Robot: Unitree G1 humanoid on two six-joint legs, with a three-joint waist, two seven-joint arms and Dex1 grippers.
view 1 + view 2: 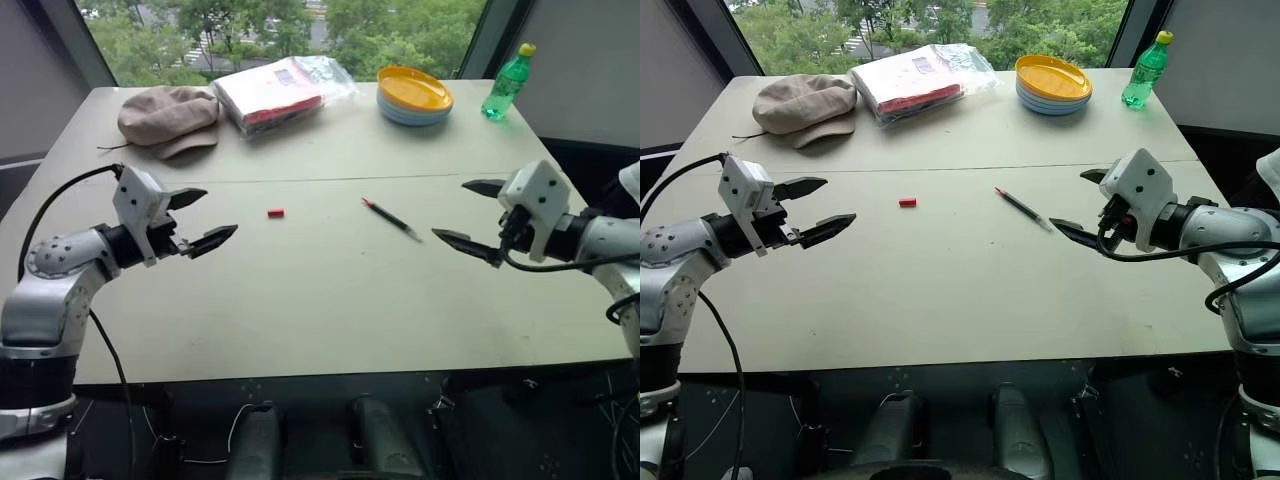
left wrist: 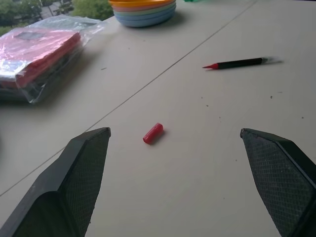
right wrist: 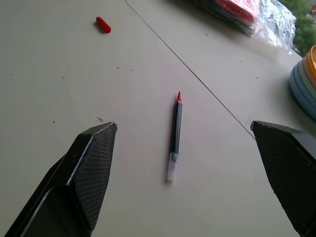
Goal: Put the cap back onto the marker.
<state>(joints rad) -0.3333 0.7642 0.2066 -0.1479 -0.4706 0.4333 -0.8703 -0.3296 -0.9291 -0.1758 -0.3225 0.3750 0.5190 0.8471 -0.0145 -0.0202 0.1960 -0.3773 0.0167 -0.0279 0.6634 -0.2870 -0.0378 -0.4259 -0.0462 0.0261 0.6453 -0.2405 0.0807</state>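
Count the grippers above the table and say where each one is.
2. The left gripper hovers open near the red cap; the right gripper hovers open beside the uncapped marker.

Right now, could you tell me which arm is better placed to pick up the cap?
The left. The cap lies on the table just ahead of the open left gripper, while the open right gripper faces the marker, which lies between it and the cap.
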